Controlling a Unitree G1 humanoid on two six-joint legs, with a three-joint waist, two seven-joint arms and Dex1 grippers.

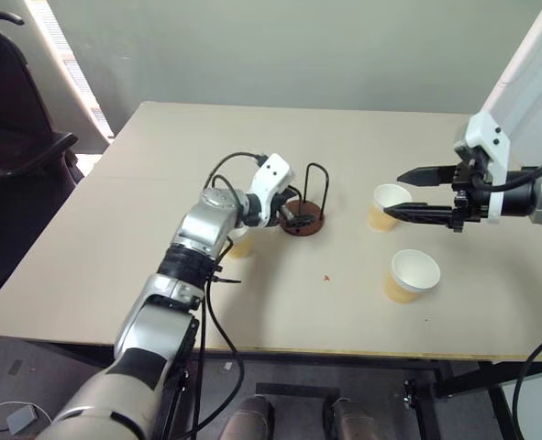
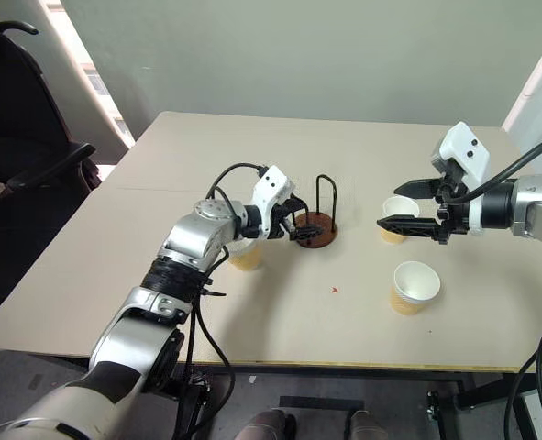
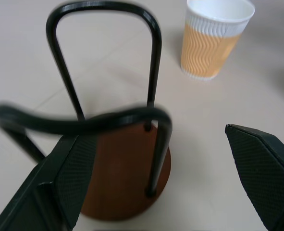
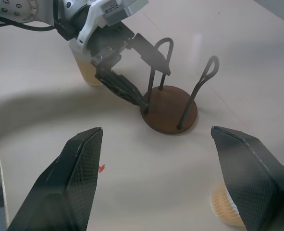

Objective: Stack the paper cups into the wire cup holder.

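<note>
A beige table (image 1: 115, 238) carries everything. A black chair (image 1: 14, 137) is seen off its left edge, and a grey wall beyond its far edge. The near half of the table is mostly bare, with a small red speck (image 1: 326, 278) and a cup toward the right, so open room is found toward the near edge and the left side.

The holder (image 1: 304, 216) stands near the table's middle, its wire loops upright on the brown disc. The left gripper (image 1: 293, 213) is brought up against the holder from the left, its fingers spread wide; in the left wrist view one finger lies at the disc's side and a wire loop crosses between the fingers. Nothing is held.

One cup (image 1: 241, 244) stands just left of the holder, mostly hidden behind the left arm. Two cups stand toward the right edge: one (image 1: 387, 205) farther back, one (image 1: 410, 274) nearer. The right gripper (image 1: 415, 194) hovers above the farther cup, fingers spread, empty.
</note>
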